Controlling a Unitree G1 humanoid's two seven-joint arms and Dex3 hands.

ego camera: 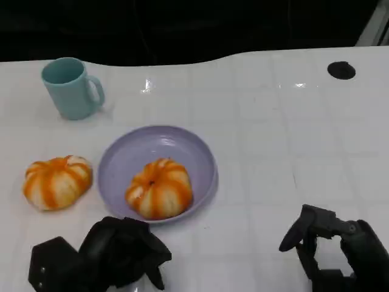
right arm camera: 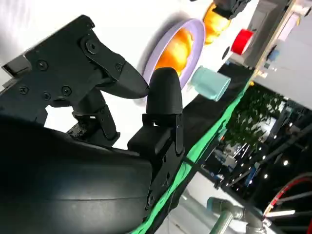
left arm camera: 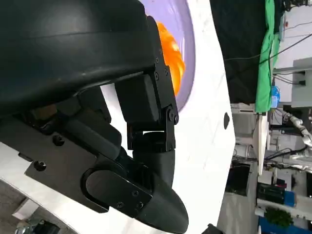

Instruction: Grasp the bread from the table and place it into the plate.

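Bread (ego camera: 159,188) already lay in the plate (ego camera: 203,152) while a second loaf (ego camera: 57,182) waited on the table, so we judged our empty, curled-in left hand (ego camera: 115,255) and empty, closed-fingered right hand (ego camera: 340,246) must reach next.

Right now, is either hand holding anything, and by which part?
Nothing is held. The left hand and right hand hold nothing; one bread lies in the plate, the other bread on the table.
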